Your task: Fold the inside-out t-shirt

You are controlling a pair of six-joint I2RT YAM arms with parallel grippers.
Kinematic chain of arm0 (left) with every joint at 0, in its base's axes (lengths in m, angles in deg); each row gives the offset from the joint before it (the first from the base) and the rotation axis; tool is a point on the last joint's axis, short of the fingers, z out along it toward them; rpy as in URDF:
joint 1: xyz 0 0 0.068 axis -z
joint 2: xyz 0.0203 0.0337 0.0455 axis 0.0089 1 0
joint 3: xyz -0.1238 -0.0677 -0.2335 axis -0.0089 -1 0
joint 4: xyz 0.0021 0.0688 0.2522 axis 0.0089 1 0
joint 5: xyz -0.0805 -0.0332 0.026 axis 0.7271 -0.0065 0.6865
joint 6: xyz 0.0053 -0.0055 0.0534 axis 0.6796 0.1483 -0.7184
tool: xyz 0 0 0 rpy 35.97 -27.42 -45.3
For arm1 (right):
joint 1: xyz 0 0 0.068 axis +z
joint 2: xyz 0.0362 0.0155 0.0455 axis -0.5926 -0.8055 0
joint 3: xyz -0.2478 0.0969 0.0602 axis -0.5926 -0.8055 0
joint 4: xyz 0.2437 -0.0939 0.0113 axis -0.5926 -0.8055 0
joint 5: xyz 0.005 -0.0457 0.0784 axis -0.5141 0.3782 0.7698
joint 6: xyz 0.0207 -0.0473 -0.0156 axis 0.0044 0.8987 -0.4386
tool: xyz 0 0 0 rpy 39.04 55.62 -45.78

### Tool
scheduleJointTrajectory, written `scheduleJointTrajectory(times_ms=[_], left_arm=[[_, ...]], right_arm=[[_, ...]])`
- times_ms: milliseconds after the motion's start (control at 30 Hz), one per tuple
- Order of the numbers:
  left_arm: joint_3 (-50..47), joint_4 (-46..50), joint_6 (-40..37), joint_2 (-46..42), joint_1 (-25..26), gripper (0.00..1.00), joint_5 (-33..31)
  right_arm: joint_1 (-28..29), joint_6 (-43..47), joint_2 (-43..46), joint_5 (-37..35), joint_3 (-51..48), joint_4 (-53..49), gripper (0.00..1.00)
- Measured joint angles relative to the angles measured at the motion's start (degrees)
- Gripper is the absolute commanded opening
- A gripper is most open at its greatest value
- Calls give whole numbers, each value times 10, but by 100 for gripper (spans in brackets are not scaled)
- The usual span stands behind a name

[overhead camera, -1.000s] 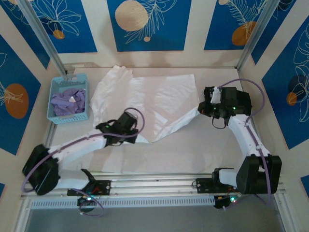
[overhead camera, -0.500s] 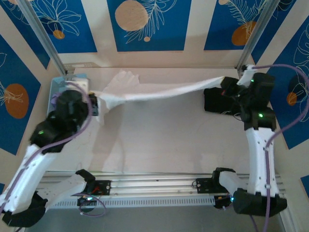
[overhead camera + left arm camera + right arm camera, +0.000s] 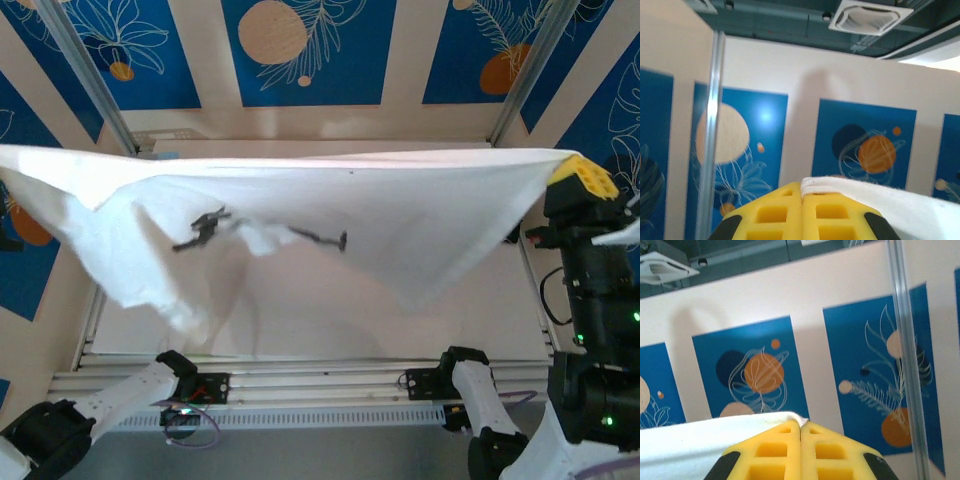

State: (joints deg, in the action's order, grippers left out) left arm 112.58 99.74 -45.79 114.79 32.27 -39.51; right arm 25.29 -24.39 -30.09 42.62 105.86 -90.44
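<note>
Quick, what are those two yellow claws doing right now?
Left gripper: shut, pinching an edge of the large white cotton t-shirt.
Right gripper: shut, pinching the same t-shirt's edge.

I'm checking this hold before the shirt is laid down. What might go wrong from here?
The left pincer and right pincer each pinch just a thin edge of the t-shirt; pulled taut, it may slip free. The cloth sags lower on the left with a bunched fold, so it may land creased. It also hides much of the table from the top camera.
</note>
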Motion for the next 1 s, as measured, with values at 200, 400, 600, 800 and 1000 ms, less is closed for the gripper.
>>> scheduleJointTrajectory(times_ms=[200, 400, 600, 800, 1000], left_arm=[[42, -80, -145, 124, 44, 0, -88], [-14, -189, -250, 228, 16, 0, -125], [-163, -231, -191, 312, -124, 0, -63], [-128, -277, -104, 571, -208, 32, 30], [331, -139, -38, 1000, -226, 69, 101]], right_arm=[[0, 18, -17, -4, 22, 1, 0], [0, 30, -78, -3, -77, 75, 0], [30, 43, -231, -2, -200, 195, 0], [74, 49, -554, -17, -153, 296, 7], [87, 36, -905, -70, 136, 211, 28]])
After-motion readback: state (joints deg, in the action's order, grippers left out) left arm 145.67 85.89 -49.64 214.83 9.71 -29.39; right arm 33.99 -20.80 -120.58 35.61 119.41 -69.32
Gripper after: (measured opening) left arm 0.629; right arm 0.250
